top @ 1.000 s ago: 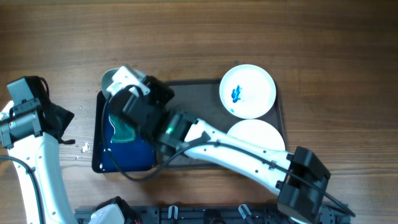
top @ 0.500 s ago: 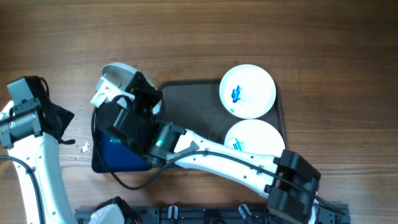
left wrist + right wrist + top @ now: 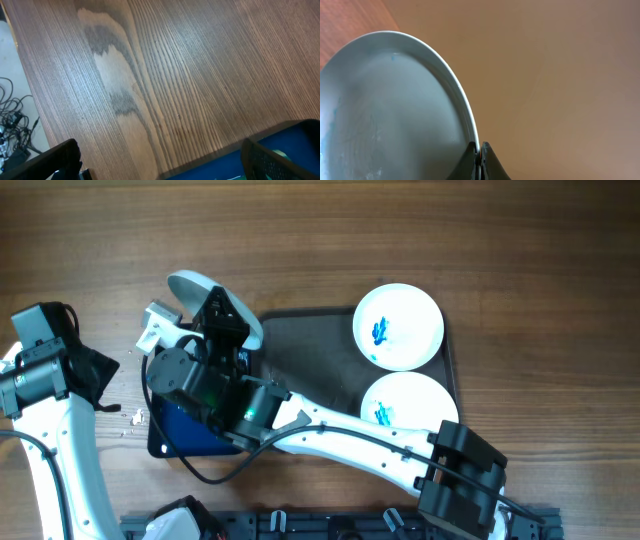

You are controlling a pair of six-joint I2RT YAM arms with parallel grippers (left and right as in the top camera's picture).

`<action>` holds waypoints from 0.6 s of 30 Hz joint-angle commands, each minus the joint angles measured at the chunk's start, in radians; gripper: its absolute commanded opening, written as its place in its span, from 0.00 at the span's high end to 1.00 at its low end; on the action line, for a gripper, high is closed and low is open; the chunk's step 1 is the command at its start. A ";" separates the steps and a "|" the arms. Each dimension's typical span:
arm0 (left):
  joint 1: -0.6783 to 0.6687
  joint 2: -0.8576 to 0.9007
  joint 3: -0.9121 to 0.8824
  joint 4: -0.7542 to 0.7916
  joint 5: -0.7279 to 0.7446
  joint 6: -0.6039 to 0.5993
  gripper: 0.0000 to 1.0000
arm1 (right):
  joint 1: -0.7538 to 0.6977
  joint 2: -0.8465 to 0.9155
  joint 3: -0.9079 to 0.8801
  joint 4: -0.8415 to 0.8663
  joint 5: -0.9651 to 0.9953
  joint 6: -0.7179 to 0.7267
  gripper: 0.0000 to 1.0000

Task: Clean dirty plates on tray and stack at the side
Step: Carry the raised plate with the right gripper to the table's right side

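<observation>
Wooden surface (image 3: 520,240): brown, strongly grained, is carrying all items listed. Tray (image 3: 310,345): dark, is lying at the middle of the surface. Two plates are sitting at its right end: far plate (image 3: 398,326) with a blue smear at its middle, near plate (image 3: 415,395) with a blue smear toward its left edge, partly under the right arm. Third plate (image 3: 395,115): is being held tilted above the tray's far-left corner. Right claw (image 3: 480,159): is pinching that plate's rim between pressed-together fingers. Blue tray (image 3: 195,430): is lying just left of the dark tray, mostly covered by the right arm. White specks (image 3: 130,420): are lying beside the blue tray. Left claw (image 3: 167,157): is hanging spread wide over bare wood, gripping nothing. Room: cables (image 3: 10,127) are lying on a pale floor past the surface's edge.
</observation>
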 commanded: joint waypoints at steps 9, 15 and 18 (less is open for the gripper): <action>0.006 0.003 0.006 -0.001 -0.016 -0.021 0.00 | 0.062 0.011 0.021 0.082 0.039 -0.224 0.95; 0.006 0.003 0.006 -0.001 -0.017 -0.021 0.00 | 0.065 0.011 0.021 0.083 0.039 -0.329 0.95; 0.006 0.003 0.006 -0.001 -0.016 -0.021 0.00 | 0.071 0.011 0.021 0.085 0.039 -0.369 0.95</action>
